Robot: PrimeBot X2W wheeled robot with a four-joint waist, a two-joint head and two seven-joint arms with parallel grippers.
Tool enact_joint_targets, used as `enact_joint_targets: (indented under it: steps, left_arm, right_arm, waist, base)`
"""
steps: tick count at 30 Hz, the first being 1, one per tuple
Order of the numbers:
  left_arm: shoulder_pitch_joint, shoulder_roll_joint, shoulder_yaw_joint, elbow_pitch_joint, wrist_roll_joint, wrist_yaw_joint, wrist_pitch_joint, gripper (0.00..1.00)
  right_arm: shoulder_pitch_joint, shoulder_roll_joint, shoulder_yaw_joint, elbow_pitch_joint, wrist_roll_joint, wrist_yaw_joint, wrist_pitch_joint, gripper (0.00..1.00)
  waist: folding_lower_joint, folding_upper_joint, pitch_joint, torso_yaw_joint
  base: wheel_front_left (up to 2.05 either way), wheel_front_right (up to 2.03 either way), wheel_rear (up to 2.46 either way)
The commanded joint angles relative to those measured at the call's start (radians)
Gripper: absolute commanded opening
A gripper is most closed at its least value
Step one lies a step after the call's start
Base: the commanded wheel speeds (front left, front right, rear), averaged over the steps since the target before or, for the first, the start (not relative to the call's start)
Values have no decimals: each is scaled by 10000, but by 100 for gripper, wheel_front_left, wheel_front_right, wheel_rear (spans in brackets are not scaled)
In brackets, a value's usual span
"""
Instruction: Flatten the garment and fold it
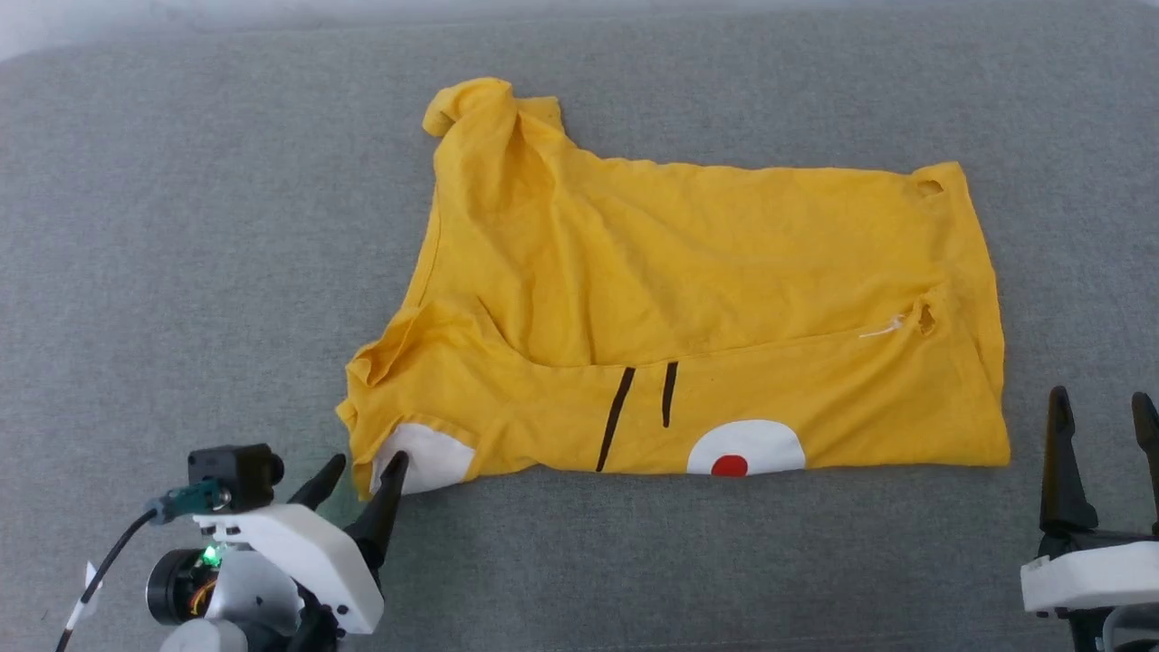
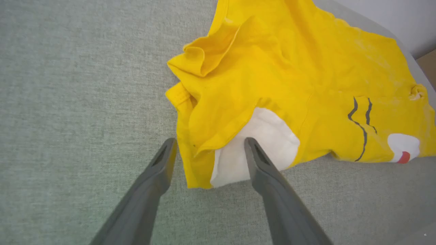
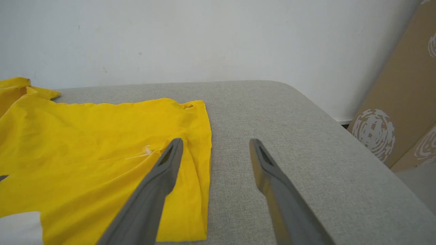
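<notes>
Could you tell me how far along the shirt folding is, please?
Done: the garment lies mostly spread, one long fold across it. In hand: the open left pincer brackets its white-patched corner; the open right pincer sits beside the hem. Left: smoothing bunched sleeves, further folds.

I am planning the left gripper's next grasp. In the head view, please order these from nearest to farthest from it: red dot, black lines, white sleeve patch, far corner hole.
1. White sleeve patch, right beside the left gripper.
2. Black lines, middle of the garment.
3. Red dot, further right, near edge.
4. Corner hole, far right corner.
</notes>
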Motion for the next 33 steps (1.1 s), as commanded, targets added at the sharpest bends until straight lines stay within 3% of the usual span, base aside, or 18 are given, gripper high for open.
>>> enact_joint_targets:
  steps: [1, 8, 9, 10, 11, 23, 33]
  left_arm:
    - [-235, 72, -22, 136, -90, 26, 197, 100]
    - [-674, 12, -229, 812, -826, 8, 1602, 100]
    - [-749, -10, -222, 902, -895, 22, 1679, 85]
    - [-819, -31, -224, 992, -958, 18, 1730, 20]
    - [-876, -45, -238, 1072, -1023, -13, 1757, 0]
    - [-885, 13, -229, 907, -1249, -230, 1267, 0]
    - [-852, 64, -281, 397, -1139, -194, 1032, 0]
  right_arm:
    - [-155, 16, 19, 16, 60, -21, -58, 100]
    - [-240, 16, -3, 33, 40, -21, -65, 100]
    - [-260, 16, -12, 36, 32, -21, -59, 100]
    - [-282, 16, -15, 39, 26, -21, -52, 100]
    - [-305, 16, -9, 45, 19, -21, -44, 100]
    - [-789, 16, 0, -390, -463, -21, 737, 100]
    - [-858, 16, 33, -743, 70, -21, 5129, 100]
  waist:
    - [-1, 0, 107, -90]
    - [-1, 0, 231, -153]
    - [-1, 0, 240, -156]
    - [-1, 0, 250, -159]
    - [-1, 0, 257, -163]
    - [-1, 0, 357, -108]
    - [-1, 0, 532, 32]
  base:
    - [0, 0, 0]
    - [0, 0, 0]
    - [0, 0, 0]
    - [0, 0, 0]
    - [0, 0, 0]
    - [0, 0, 0]
    - [0, 0, 0]
